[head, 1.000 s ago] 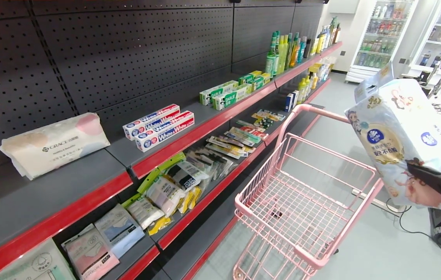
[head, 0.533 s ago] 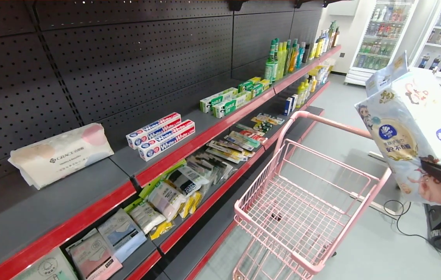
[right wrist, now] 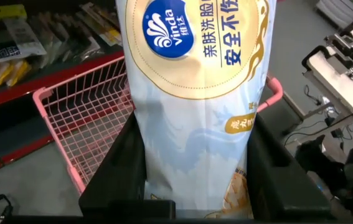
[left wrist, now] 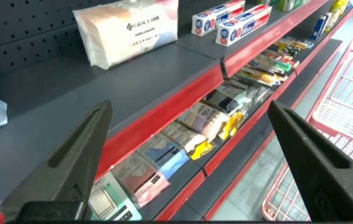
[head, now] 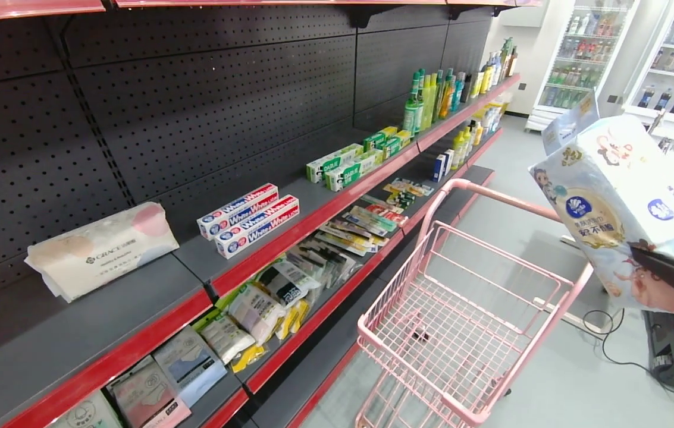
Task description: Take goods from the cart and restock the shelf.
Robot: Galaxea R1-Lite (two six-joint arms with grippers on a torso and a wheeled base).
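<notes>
right fingers (right wrist: 117,168) clamp soft glossy tissue pack (right wrist: 195,93)

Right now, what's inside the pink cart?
Nothing but bare wire mesh shows inside the pink cart; no goods. The tissue pack in the right gripper covers only the right end of its handle.
</notes>
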